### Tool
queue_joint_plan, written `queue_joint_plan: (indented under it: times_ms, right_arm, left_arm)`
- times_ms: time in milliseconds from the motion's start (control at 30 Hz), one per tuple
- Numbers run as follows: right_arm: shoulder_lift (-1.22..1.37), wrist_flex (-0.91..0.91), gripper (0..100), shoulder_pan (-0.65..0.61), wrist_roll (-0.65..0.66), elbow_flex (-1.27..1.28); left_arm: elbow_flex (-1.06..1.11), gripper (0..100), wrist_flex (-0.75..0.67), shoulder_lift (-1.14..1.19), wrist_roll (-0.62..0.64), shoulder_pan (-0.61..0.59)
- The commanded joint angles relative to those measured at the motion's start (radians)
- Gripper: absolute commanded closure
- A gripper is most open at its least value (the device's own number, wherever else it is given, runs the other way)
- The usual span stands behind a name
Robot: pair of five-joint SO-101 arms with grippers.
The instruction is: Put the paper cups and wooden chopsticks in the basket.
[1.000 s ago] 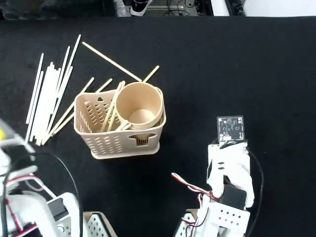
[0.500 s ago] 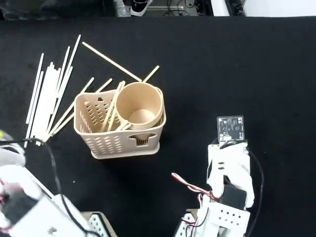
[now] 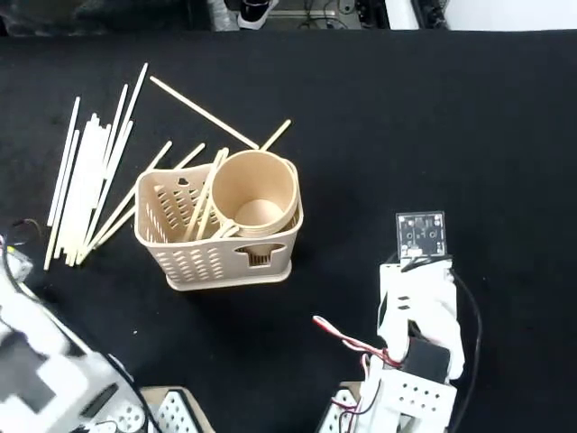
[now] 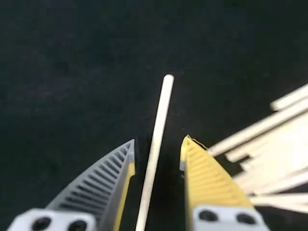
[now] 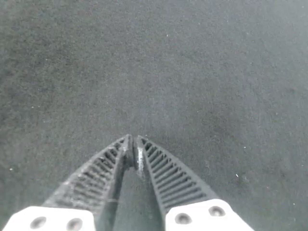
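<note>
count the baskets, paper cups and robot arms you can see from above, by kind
beige slotted plastic basket: 1
tan paper cup standing in it, nested ones cannot be told: 1
white robot arms: 2
total: 4

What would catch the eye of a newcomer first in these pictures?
The beige basket stands left of the middle of the table, holding a paper cup and some chopsticks. Beside it a loose pile of chopsticks lies on the table. One chopstick sits between the open fingers of the left gripper.
</note>
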Motion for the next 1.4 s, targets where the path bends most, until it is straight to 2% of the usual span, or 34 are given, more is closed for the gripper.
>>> queue_joint_plan:
  times_ms: [0,100,267,333,467,600,733,833,967,1067,1200,1300,1367]
  right_arm:
    - [-0.041,0.005,98.5,-0.012,0.008,-0.002]
    - [-0.041,0.005,98.5,-0.012,0.008,-0.002]
    - [-0.041,0.005,98.5,-0.012,0.008,-0.002]
    - [-0.041,0.005,98.5,-0.012,0.008,-0.002]
    - [-0.041,0.005,98.5,-0.012,0.008,-0.002]
    - [-0.041,0.005,98.5,-0.012,0.008,-0.002]
    - [-0.041,0.005,98.5,-0.012,0.008,-0.002]
    - [-0.041,0.005,98.5,-0.012,0.008,-0.002]
    - [-0.041,0.005,98.5,-0.012,0.008,-0.002]
    - [-0.041,0.005,98.5,-0.012,0.008,-0.002]
    - [-0.041,0.005,98.5,-0.012,0.008,-0.002]
    - [-0.041,0.005,98.5,-0.012,0.008,-0.002]
    - [-0.041,0.005,98.5,-0.012,0.008,-0.002]
  left_arm:
    - [-0.162,84,-0.009,0.264,-0.011,-0.010]
    - [-0.209,85,-0.009,0.361,-0.011,-0.010]
    - [-0.242,97,-0.008,0.410,-0.011,-0.008]
    - [-0.231,97,-0.005,0.397,-0.011,0.004]
    - [-0.236,97,0.094,0.315,-0.012,0.028]
    - [-0.229,97,0.169,0.101,-0.011,0.058]
    - [-0.236,97,0.210,-0.235,-0.003,0.059]
    - [-0.246,97,0.157,-0.537,0.037,0.061]
    - [-0.254,97,-0.034,-0.905,0.172,0.074]
    - [-0.248,97,-0.206,-1.097,0.261,0.205]
    - [-0.257,97,-0.354,-1.211,0.210,0.539]
    - [-0.272,97,-0.362,-1.214,0.100,0.796]
    - [-0.272,97,-0.308,-1.212,0.044,0.905]
